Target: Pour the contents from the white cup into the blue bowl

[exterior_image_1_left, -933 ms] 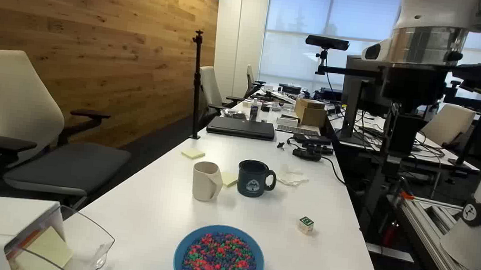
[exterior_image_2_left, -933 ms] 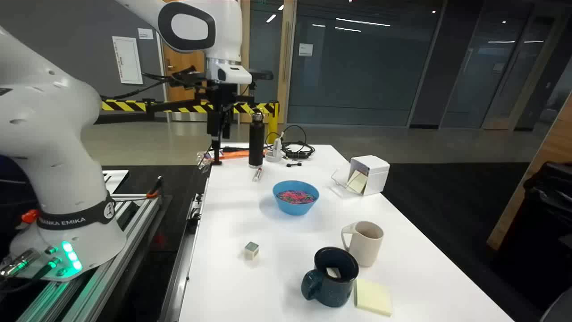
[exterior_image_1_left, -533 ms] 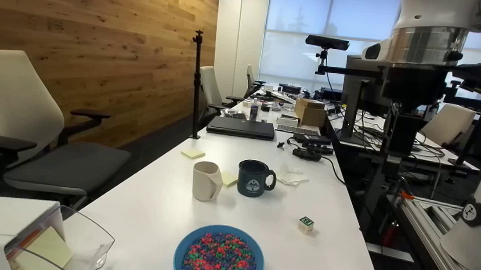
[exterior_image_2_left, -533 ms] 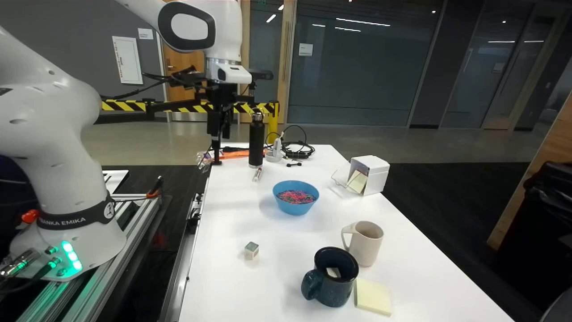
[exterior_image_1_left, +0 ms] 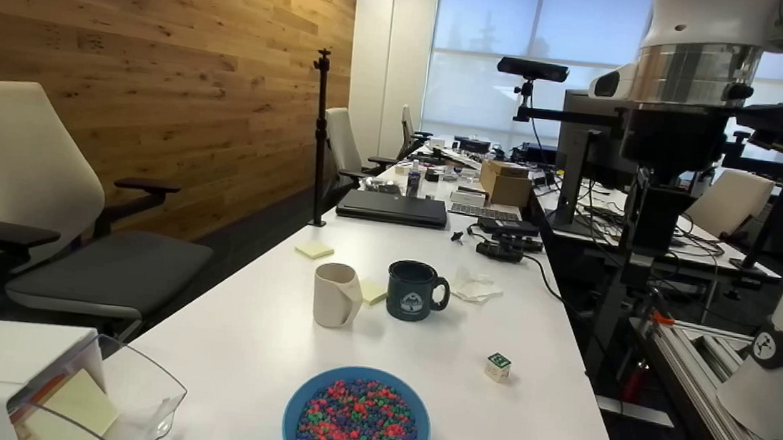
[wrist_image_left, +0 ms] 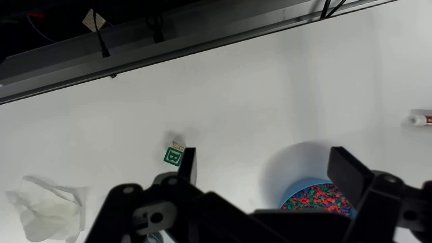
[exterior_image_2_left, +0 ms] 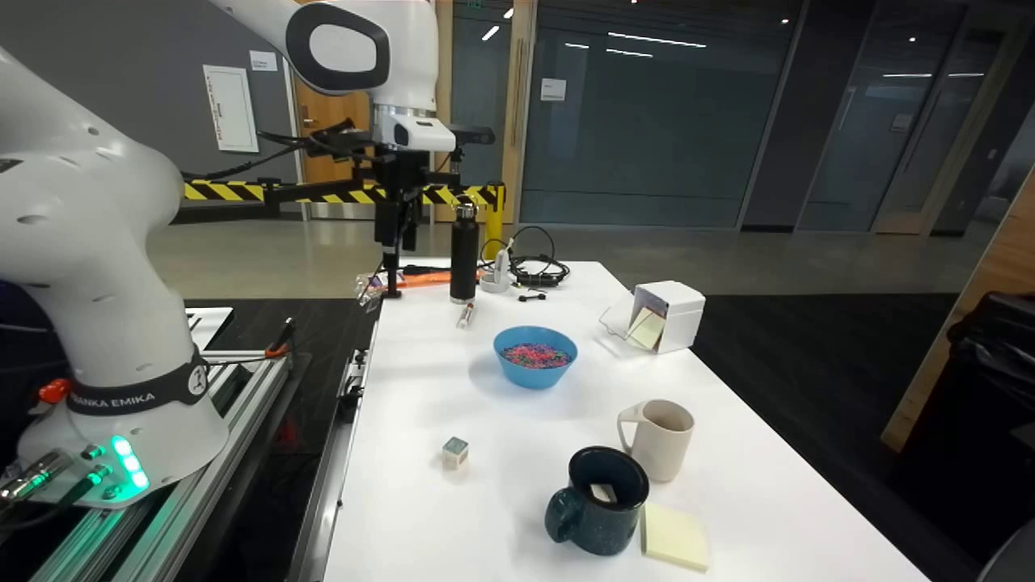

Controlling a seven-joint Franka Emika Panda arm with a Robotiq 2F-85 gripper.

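Judging this pre-grasp: my black two-finger gripper [wrist_image_left: 263, 162] gapes wide, holding nothing. In an exterior view, cream-white cylindrical cup [exterior_image_2_left: 662, 449] lower right, round blue bowl [exterior_image_2_left: 535, 378] near centre. Next I should reach the cup.

An office: a cream-backed armchair [exterior_image_1_left: 57, 188] stands near left; a long white desk [exterior_image_1_left: 449, 369] holds a laptop [exterior_image_1_left: 392, 208] and keyboard [exterior_image_1_left: 484, 212]; a monitor [exterior_image_1_left: 613, 151] stands far right.

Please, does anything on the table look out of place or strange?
Crumpled paper lies near the dark mug, looking like litter. Something pale also shows inside that mug, unusual for a drink; I cannot tell what.
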